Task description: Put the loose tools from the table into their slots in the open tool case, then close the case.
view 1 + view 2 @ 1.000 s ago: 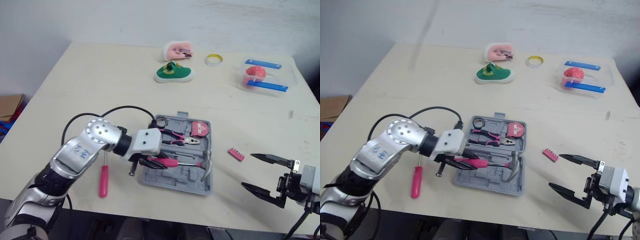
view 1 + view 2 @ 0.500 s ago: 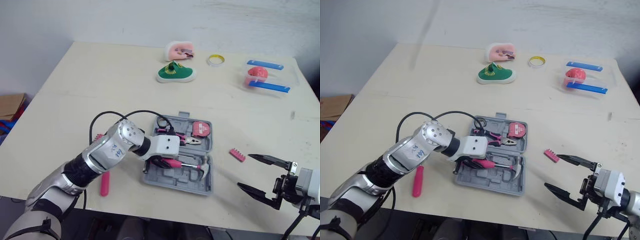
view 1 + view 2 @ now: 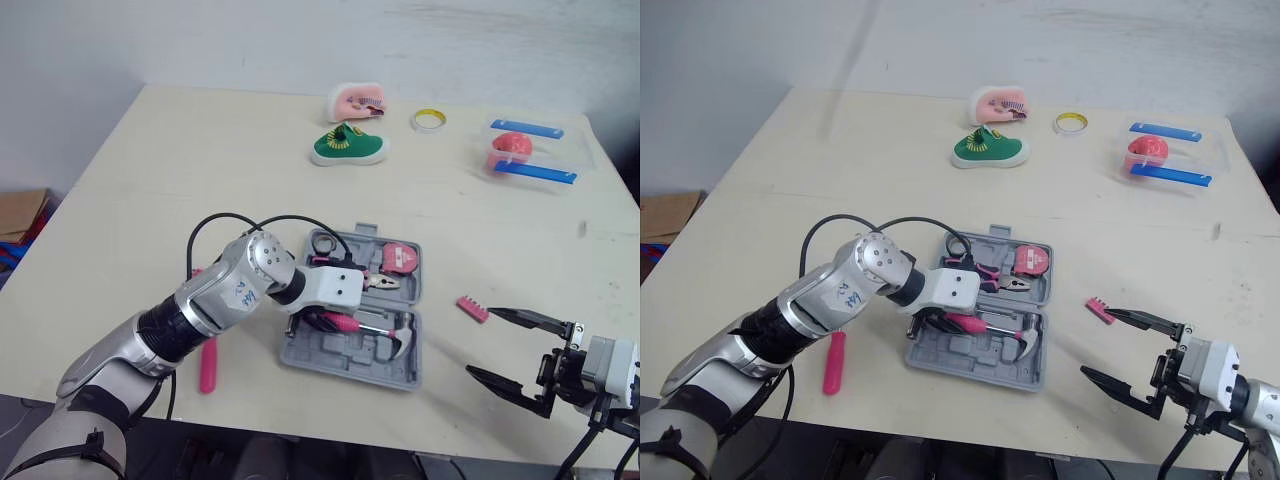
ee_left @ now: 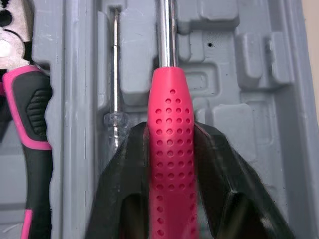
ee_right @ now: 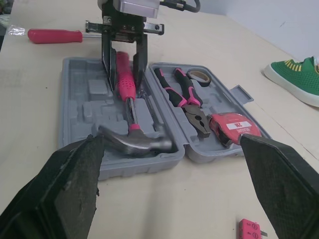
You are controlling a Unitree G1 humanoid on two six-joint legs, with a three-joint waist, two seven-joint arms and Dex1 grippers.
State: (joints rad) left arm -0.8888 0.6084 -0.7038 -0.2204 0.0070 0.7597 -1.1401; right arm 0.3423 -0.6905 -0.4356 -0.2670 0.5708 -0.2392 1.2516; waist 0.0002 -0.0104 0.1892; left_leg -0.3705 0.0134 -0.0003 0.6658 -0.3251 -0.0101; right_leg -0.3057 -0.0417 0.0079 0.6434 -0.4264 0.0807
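**Hammer held over the near half of the open case**

On the pale table (image 3: 200,170) we see the grey tool case (image 3: 345,372) lying open and flat, close to the near edge and about midway along it. Its far half carries pliers (image 3: 352,277) with pink and black handles and a red tape measure (image 3: 399,258).

The hammer (image 5: 127,84) lies over the moulded recesses of the near half. It has a pink handle dotted with small holes, a bright steel shaft and a steel head. Its long axis runs roughly along the table's near edge, with the head toward the right edge. We cannot tell whether it sits fully in its slot.

The left claw (image 4: 170,149) is closed narrowly on the pink handle, one black finger pressed to each side. The right claw (image 3: 480,342) hangs wide open and empty near the table's near right corner, well apart from the case.

A red-handled screwdriver (image 3: 208,362) lies on the table just left of the case. A small pink bit strip (image 3: 472,309) lies to its right.
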